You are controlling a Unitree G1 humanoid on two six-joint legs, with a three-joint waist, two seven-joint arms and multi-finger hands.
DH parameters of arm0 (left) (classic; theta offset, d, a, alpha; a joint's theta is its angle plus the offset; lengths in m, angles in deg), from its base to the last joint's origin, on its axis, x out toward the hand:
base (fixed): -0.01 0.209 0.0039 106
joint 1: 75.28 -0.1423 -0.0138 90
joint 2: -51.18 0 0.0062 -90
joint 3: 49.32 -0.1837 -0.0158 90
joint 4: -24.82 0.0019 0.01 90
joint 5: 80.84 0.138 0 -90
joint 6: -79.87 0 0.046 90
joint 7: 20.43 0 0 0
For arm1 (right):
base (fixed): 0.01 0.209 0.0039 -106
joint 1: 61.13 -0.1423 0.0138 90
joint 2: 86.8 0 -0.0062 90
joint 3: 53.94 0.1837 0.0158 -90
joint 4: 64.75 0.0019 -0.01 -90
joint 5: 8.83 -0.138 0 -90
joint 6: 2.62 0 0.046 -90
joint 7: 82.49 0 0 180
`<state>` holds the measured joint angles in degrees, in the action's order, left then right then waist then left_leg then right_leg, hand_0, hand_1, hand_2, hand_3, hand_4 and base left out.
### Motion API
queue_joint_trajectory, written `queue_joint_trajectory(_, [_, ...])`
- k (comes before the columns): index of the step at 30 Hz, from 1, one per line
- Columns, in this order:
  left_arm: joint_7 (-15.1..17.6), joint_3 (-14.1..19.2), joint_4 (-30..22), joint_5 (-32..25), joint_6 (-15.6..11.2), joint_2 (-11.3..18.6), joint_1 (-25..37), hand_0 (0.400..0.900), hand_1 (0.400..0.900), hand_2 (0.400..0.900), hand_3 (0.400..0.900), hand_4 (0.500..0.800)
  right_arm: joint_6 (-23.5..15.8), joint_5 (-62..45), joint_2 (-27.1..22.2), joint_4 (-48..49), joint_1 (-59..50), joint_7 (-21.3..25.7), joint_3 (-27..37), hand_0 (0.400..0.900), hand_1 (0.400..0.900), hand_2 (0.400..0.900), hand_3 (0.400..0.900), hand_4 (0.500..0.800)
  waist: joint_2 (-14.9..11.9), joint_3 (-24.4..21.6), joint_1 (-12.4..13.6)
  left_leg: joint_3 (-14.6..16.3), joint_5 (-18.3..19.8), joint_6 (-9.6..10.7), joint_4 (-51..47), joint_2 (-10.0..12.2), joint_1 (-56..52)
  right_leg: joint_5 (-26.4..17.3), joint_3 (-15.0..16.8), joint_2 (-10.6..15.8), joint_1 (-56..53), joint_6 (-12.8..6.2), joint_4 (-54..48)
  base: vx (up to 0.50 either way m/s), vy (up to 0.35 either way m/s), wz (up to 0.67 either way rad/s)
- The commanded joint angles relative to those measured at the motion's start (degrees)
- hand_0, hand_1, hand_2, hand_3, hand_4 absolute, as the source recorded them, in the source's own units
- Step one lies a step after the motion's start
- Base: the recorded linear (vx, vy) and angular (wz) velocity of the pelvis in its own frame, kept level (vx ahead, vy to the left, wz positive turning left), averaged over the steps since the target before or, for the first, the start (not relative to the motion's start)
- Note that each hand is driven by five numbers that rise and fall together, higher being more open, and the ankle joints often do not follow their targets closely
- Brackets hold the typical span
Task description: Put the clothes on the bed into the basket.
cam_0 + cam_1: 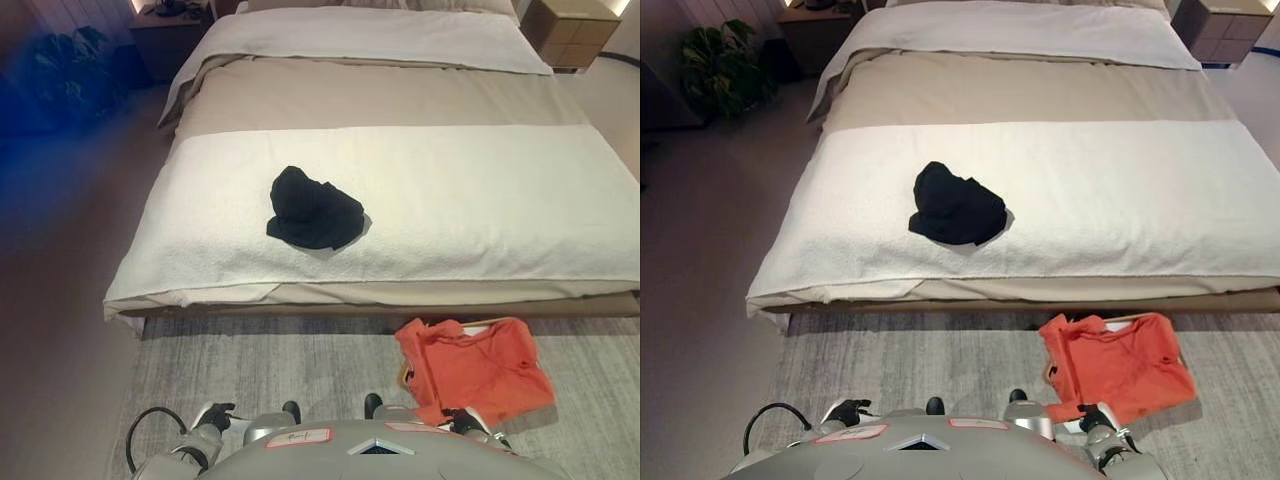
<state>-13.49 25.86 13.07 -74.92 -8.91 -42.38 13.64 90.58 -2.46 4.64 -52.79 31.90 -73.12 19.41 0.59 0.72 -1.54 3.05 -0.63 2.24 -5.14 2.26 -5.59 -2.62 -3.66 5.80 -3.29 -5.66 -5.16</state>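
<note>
Nearest the camera, the left hand (212, 415) and the right hand (1102, 420) are seen low at the bottom edge of both views, held close to the robot and touching nothing; whether the fingers of either are open or curled cannot be told from what little shows. Just beyond the right hand, on the grey rug (260, 365) at the foot of the bed, an orange garment (478, 368) is draped over the basket (1050, 372) — only a sliver of the rim is seen beneath it, so it cannot be said whether the cloth lies fully inside. Farther off, a black garment (313, 209) is left crumpled on the white blanket (480, 200) across the near part of the bed (380, 95), well apart from the basket and to its left. Beyond the bed, a nightstand (575, 30) is made out at the far right and a potted plant (722, 68) at the far left. The task is judged partly done — one piece appears delivered, one remains. A reach over the bed's edge toward the black garment is called for next, then a grasp of the bunched cloth and a carry back down to the basket.
</note>
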Motion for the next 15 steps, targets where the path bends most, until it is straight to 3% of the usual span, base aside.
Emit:
queue_joint_trajectory(1, [0.5,-0.4,2.2,1.4,-0.1,0.9,4.2,0.9,0.9,0.9,0.9,0.8,0.2,-1.1,-2.6,-1.8,-3.5,0.4,-1.4,0.9,0.9,0.9,0.9,0.8,-0.9,1.4,-0.7,-2.1,3.0,0.7,0.1,-0.6,-0.5,-0.9,-0.8,0.6,2.1,-1.33,0.2,0.03,-0.039,-0.02])
queue_joint_trajectory(10, [0.7,0.3,1.9,0.1,-0.2,1.6,4.7,0.9,0.9,0.9,0.9,0.8,0.1,-1.3,-3.4,-2.4,-4.5,0.5,-0.9,0.9,0.9,0.9,0.9,0.8,-0.6,2.4,-1.0,-2.3,2.8,1.6,1.4,1.2,0.1,0.7,-0.7,-1.0,2.3,0.09,1.1,0.04,-0.085,0.04])
queue_joint_trajectory(12, [1.6,3.7,2.3,-4.0,-0.1,2.4,4.2,0.9,0.9,0.9,0.9,0.8,-0.2,-1.6,-3.3,-2.9,-3.9,0.2,-0.6,0.9,0.9,0.9,0.9,0.8,-1.4,3.1,-0.9,-2.5,3.9,2.3,7.6,2.4,2.3,2.9,-0.1,-2.6,2.6,1.74,3.2,0.05,-0.219,0.1])
queue_joint_trajectory(13, [1.6,5.7,2.9,-5.8,0.0,3.0,3.7,0.9,0.9,0.9,0.9,0.8,-0.3,-1.8,-3.6,-3.1,-3.7,0.1,-0.2,0.9,0.9,0.9,0.9,0.8,-1.7,3.8,-0.6,-2.9,2.3,2.8,12.8,2.7,4.1,3.4,0.4,-3.4,2.3,2.61,3.8,0.03,-0.245,0.08])
queue_joint_trajectory(15, [0.9,6.5,3.1,-6.3,-0.1,3.3,3.1,0.9,0.9,0.9,0.9,0.8,-0.4,-2.2,-4.5,-3.0,-3.2,0.0,0.4,0.9,0.9,0.9,0.9,0.8,-2.6,5.7,0.2,-4.7,-3.6,2.8,24.5,2.9,9.8,4.0,0.7,-4.5,0.9,4.19,4.4,-0.01,-0.273,0.08])
